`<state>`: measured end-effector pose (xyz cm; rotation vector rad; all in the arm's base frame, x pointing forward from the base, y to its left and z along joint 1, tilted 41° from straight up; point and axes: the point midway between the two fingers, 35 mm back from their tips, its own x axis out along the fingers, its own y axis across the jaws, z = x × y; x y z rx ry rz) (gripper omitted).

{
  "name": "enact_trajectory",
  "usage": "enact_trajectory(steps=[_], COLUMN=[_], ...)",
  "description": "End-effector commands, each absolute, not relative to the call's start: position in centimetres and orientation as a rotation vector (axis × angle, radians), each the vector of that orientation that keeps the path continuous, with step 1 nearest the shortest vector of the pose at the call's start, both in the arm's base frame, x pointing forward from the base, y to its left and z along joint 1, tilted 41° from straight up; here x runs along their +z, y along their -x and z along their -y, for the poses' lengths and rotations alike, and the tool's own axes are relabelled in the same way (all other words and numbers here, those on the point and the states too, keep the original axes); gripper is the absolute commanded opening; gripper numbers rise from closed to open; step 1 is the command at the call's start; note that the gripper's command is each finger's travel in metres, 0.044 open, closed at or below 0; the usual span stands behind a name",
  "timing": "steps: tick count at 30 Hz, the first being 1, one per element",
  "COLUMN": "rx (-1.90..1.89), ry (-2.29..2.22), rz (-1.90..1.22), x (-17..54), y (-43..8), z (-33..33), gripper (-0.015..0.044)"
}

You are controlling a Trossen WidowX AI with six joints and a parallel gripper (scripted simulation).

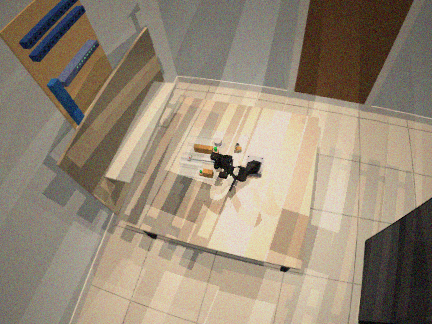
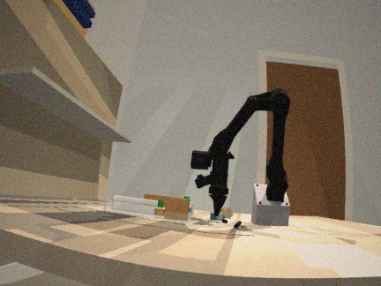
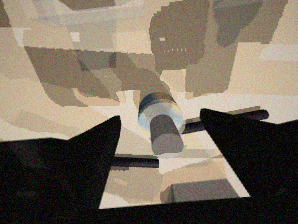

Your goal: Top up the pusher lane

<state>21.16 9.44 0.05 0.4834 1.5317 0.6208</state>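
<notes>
Hand point(image 1: 221, 162) point(image 2: 217, 214) point(image 3: 160, 116): wide, fingertips low over the table point(image 1: 250, 210) point(image 2: 176, 252) point(image 3: 35, 117), nothing gripped.
Jar point(image 2: 214, 217) point(image 3: 160, 117): upright on the table, between the spread fingers in the wrist view, outside the lane.
Rack point(image 1: 184, 164) point(image 2: 132, 204): 9 o'clock from the hand, top view.
Base point(image 1: 261, 159) point(image 2: 260, 217): 3 o'clock, top view.
Rods point(image 2: 238, 224) point(image 3: 137, 162): black, two, lying near the jar.

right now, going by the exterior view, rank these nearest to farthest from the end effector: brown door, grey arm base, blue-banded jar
1. blue-banded jar, between the fingers
2. grey arm base, right in that view
3. brown door, beyond the table
</notes>
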Motion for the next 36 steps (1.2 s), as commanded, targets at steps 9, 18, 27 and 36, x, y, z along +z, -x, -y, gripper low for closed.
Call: enact_trajectory(steps=[9, 18, 27, 36], rx=[0.621, 0.616, 0.613, 0.618], ry=[-0.493, -0.489, -0.487, -0.49], rz=[-1.535, -1.535, -1.536, -1.536], x=[0.0, 1.4, 5.5, 8.3], y=[-21.0, -21.7, -22.6, -22.5], z=[-9.5, -8.3, -5.1, -3.2], gripper=[0.0177, 0.0, 0.0, 0.0])
